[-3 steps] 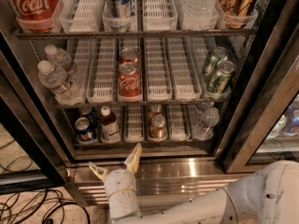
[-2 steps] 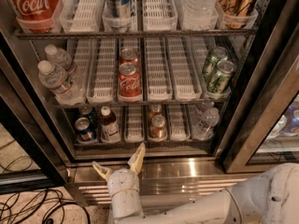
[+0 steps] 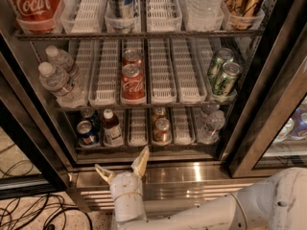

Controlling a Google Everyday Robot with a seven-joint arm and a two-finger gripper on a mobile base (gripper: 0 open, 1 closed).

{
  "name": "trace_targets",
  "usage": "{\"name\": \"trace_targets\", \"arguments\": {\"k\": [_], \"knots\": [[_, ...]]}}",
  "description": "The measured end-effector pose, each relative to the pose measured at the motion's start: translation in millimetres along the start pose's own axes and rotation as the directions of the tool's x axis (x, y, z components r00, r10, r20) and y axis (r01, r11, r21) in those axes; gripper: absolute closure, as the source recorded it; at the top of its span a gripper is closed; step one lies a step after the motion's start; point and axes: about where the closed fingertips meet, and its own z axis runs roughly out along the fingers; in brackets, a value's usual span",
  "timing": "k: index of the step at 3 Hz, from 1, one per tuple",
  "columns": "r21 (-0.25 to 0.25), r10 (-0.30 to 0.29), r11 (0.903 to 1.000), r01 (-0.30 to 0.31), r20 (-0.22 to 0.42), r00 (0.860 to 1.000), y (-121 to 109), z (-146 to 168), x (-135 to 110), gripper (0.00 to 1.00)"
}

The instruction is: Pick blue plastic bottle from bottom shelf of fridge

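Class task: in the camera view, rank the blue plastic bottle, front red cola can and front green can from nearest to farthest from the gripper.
The gripper is open, low in front of the bottom shelf.
1. blue plastic bottle, on that shelf, left.
2. front red cola can, middle shelf, centre.
3. front green can, middle shelf, far right.

We see our gripper (image 3: 122, 164), fingers spread apart, low before the steel base of the fridge (image 3: 192, 172) and just below the bottom shelf (image 3: 144, 150), where the blue plastic bottle (image 3: 112, 127) stands upright just beside a dark blue can (image 3: 87, 132).
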Motion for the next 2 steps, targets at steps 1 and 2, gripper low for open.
{"name": "trace_targets", "arguments": {"k": [1,2], "knots": [[0.001,0.012,0.9999,-0.012,0.012,1.000,0.3,6.3,-2.8,0.17],[-0.005,0.026,0.9996,-0.026,0.020,0.999,1.8,12.0,-5.0,0.17]]}}
